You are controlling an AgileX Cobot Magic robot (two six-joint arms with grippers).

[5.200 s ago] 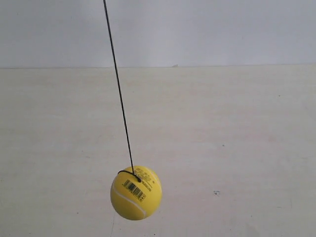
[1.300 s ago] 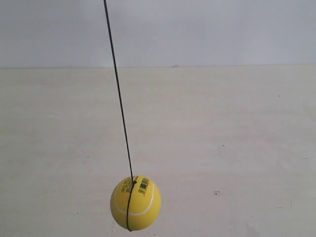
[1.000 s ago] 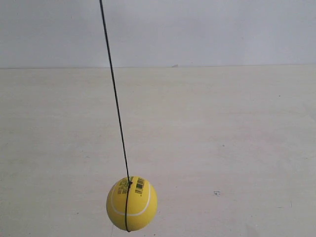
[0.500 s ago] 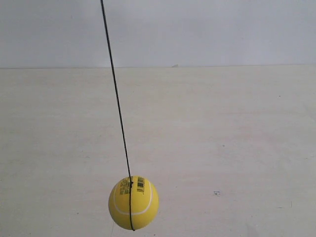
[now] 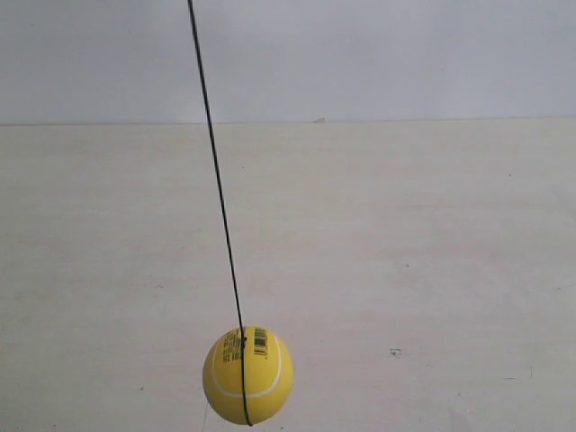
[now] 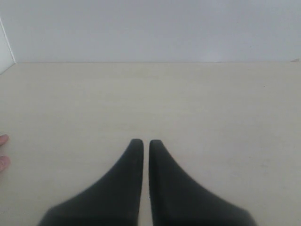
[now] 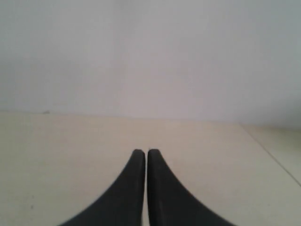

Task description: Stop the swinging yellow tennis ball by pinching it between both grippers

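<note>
The yellow tennis ball (image 5: 247,375) hangs low in the exterior view on a thin black string (image 5: 216,171) that runs up out of the top edge. Its white seam and barcode label face the camera. Neither gripper shows in the exterior view. In the left wrist view my left gripper (image 6: 142,141) is shut, its black wedge jaws nearly touching, with nothing between them. My right gripper (image 7: 142,151) in the right wrist view is shut the same way and holds nothing. Neither wrist view shows the ball.
A pale wooden tabletop (image 5: 405,252) spreads under the ball, meeting a plain white wall (image 5: 360,54) behind. A person's fingertips (image 6: 3,150) show at the edge of the left wrist view.
The ball swung slightly left and then back right, turning a little on its string. It hangs a little lower than at first.
</note>
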